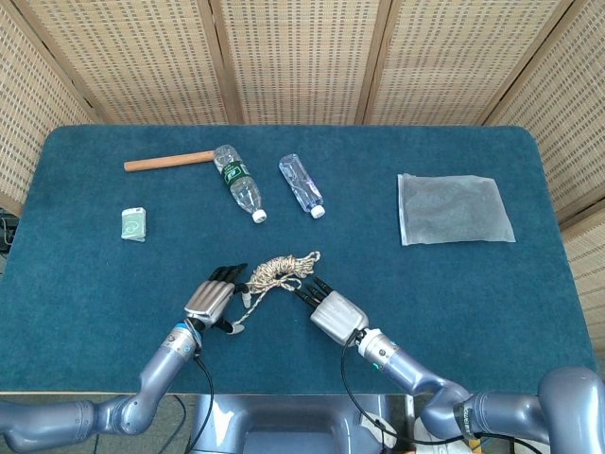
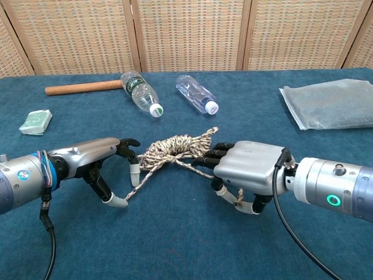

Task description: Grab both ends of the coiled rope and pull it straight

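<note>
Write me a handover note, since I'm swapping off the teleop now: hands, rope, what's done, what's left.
Left hand: beside the left side of the coiled rope, fingers spread around a loose rope end; whether it grips it I cannot tell.
Right hand: fingers at the coil's right side, a rope end running under the palm; it looks held, though I can't confirm.
Rope: bunched near the middle of the table, between both hands.
Done: both hands brought to the ends.
Left: confirm both grips, then draw the hands apart until the rope is straight.
</note>
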{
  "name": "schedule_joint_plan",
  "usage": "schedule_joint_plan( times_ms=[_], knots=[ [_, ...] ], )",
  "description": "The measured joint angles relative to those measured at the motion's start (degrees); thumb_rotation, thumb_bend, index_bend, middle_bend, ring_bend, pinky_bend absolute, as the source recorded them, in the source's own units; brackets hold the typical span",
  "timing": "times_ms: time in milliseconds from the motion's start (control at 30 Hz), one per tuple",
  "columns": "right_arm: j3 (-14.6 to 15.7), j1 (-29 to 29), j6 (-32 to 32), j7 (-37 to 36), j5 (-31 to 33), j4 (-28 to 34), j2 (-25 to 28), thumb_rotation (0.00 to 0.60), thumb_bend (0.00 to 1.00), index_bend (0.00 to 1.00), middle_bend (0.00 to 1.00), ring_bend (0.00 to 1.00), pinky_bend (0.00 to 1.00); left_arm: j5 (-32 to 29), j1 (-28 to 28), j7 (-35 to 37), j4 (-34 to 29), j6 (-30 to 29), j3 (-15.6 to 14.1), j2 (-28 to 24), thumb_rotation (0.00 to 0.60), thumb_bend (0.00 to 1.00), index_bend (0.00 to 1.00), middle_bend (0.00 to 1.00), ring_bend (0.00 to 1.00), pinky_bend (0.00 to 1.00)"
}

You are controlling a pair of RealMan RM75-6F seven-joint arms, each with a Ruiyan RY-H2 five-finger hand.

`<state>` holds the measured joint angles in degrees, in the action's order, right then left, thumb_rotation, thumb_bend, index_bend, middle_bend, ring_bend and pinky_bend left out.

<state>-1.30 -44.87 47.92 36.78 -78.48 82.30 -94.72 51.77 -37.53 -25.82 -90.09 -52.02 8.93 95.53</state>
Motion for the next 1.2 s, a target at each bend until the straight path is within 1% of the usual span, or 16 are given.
schedule_joint_plan(
  times_ms=[233,500,667,1200],
  knots=[
    [0.1,-0.2,0.1,-0.5,-0.2,-0.2,-0.1,0.600,0.59,0.64,0.00,0.00,0.00,-0.8,-0.6,0.9,0.4,0.0,-0.7,0.4,0.600,0.21,0.44,0.00,0.00,0.00],
    [0.3,-0.2,0.3,-1.2,-0.3,-0.4,0.1,0.600,0.59,0.64,0.00,0.00,0.00,-0.6,-0.9,-0.2,0.9,-2.2,-1.3,0.9,0.600,0.25,0.46,0.00,0.00,0.00],
    [0.4,-0.2,0.3,-1.6,-0.4,-0.5,0.3,0.600,0.59,0.64,0.00,0.00,0.00,0.1,-1.0,-1.2,1.6,-3.7,-1.9,1.0,0.600,0.25,0.46,0.00,0.00,0.00],
    [0.6,-0.2,0.6,-2.8,-0.8,-0.7,0.7,0.600,0.59,0.64,0.00,0.00,0.00,0.8,-1.1,-1.1,4.2,-4.7,-2.7,2.4,0.600,0.28,0.49,0.00,0.00,0.00]
  ],
)
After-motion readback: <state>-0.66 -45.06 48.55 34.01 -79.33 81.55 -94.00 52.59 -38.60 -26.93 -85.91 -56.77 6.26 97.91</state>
